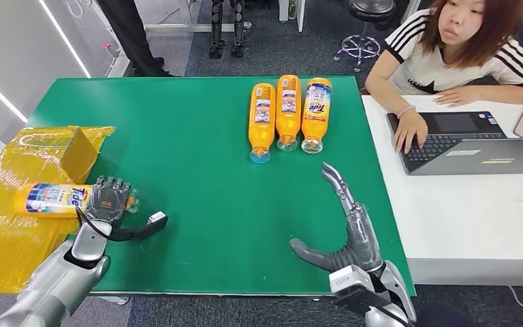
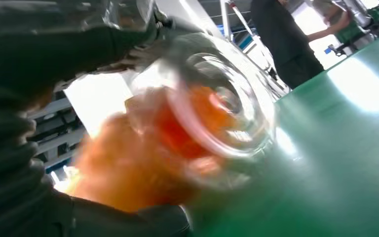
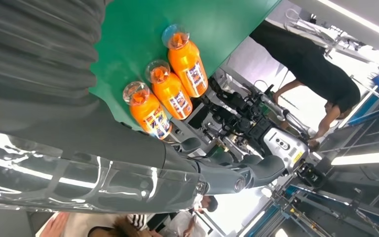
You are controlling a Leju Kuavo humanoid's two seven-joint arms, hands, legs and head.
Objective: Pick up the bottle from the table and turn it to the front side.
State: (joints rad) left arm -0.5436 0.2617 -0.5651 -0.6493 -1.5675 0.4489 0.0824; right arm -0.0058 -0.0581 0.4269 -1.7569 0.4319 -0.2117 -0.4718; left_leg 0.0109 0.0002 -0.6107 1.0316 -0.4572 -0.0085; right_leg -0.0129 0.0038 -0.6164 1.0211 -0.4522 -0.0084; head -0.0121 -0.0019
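Green table [image 1: 191, 136] fills the workroom: left hand [image 1: 109, 199] grips a Tide bottle [image 1: 58, 199] at its near-left edge (over yellow plastic [image 1: 13, 225]), right hand [image 1: 351, 225] spread empty; beyond, three orange bottles [image 1: 288, 112], a person [image 1: 449, 48] typing on a laptop [image 1: 470, 139].

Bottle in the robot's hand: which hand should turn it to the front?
Probably the left hand: its fingers already hold the bottle at the table's left edge. The right hand is open, holds nothing and is far across the green table.
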